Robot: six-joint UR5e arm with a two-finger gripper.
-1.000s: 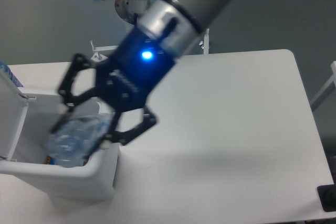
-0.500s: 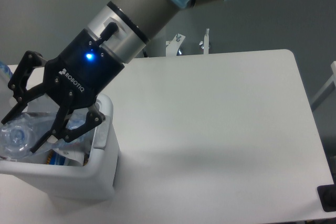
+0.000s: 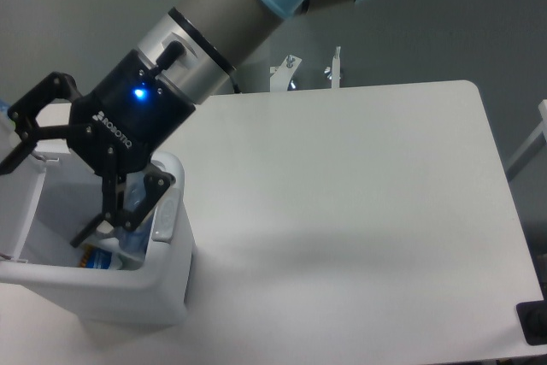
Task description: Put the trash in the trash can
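Note:
The trash can (image 3: pixel 111 290), a pale grey-white bin, stands at the table's front left with its lid (image 3: pixel 19 198) swung up on the left. My gripper (image 3: pixel 47 198) hangs over the bin's opening, tilted down to the left. It is open, its black fingers (image 3: pixel 96 230) spread wide with nothing between them. Inside the bin, under the right finger, a piece of the trash shows: the crushed clear plastic bottle (image 3: pixel 135 230). The arm and gripper body hide part of the bin's inside.
A bit of yellow-and-blue packet (image 3: pixel 96 256) lies low inside the bin. Metal brackets (image 3: pixel 333 67) stick up at the table's back edge. A black object (image 3: pixel 534 324) sits at the front right corner. The white table (image 3: pixel 359 211) stretches to the right.
The gripper carried the bottle left over the bin, then opened. The bottle left the fingers and dropped into the bin.

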